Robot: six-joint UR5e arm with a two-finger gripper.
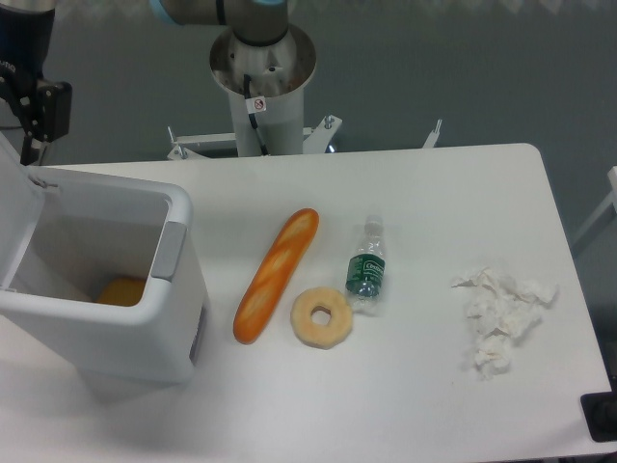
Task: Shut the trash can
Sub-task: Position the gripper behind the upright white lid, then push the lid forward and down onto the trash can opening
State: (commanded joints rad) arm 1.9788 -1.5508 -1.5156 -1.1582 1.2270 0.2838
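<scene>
Your trash can [106, 289] sits at the left end of the tabletop [434, 193], with part of it running off the left edge of the view. Its lid [14, 207] stands open, swung up at the far left, so you can look straight down into the bin, where an orange object [120, 290] lies on the bottom. The grey latch [171, 250] is on the right-hand rim, facing the other items.

Your hand [27, 111] hangs at the upper left corner of the view, above and just behind the raised lid. It is dark and cut off by the frame, so you cannot tell whether its fingers are spread or pressed together.

To the right of the can lies a baguette [276, 275], then a donut [321, 316] just beside its lower end, and a small water bottle [366, 269] on its side touching the donut. Well apart, near the right edge, sits a heap of crumpled tissue [501, 316].
</scene>
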